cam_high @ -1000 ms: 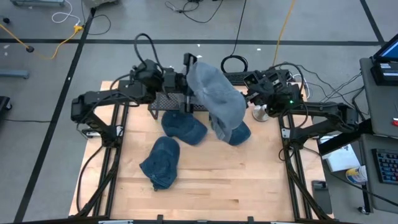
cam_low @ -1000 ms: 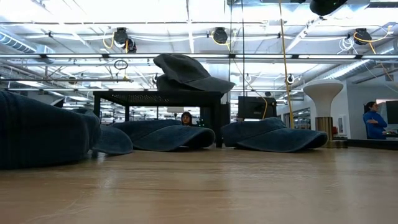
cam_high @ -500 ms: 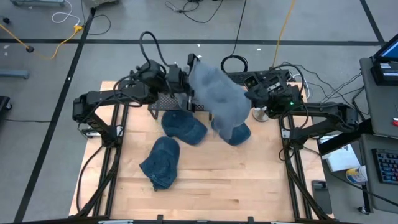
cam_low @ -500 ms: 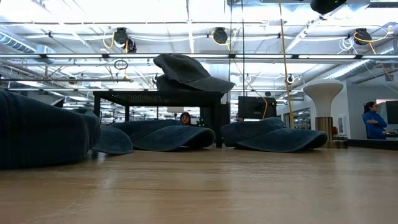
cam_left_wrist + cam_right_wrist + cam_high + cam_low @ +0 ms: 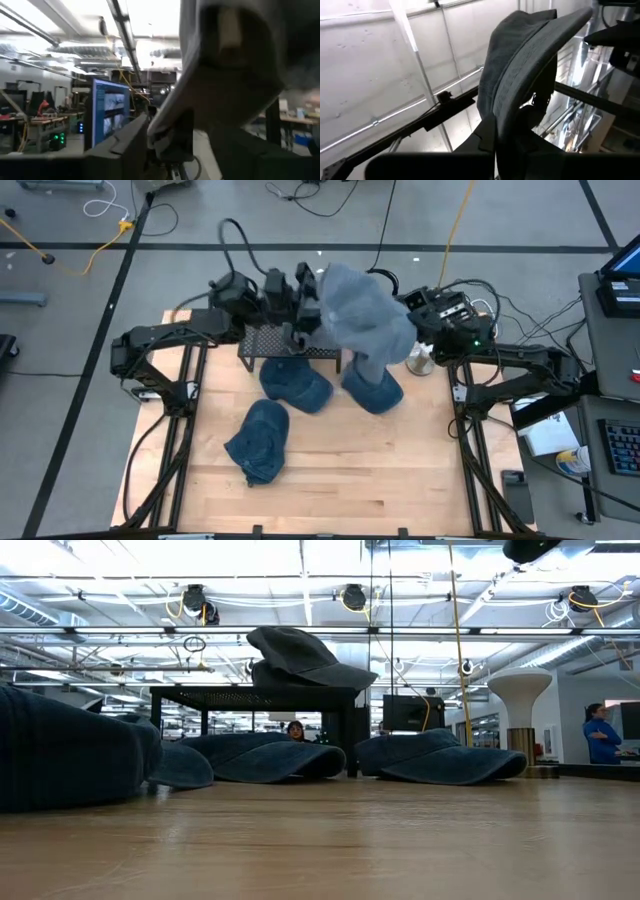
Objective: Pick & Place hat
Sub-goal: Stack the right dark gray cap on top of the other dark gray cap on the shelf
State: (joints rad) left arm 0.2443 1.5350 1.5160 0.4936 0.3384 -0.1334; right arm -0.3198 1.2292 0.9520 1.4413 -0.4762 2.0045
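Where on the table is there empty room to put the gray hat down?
Most free wood is the near half of the table, in front of the three blue hats, plus the strip right of the front blue hat. It is crowded at the back, around the black rack, where the right arm holds the gray hat up.

lifted hat [image 5: 365, 320] carried farther back, still held high

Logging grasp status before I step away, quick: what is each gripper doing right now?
Left gripper: at the raised grey hat, jaws half open, whether they are moving cannot be told.
Right gripper: shut on the grey hat.
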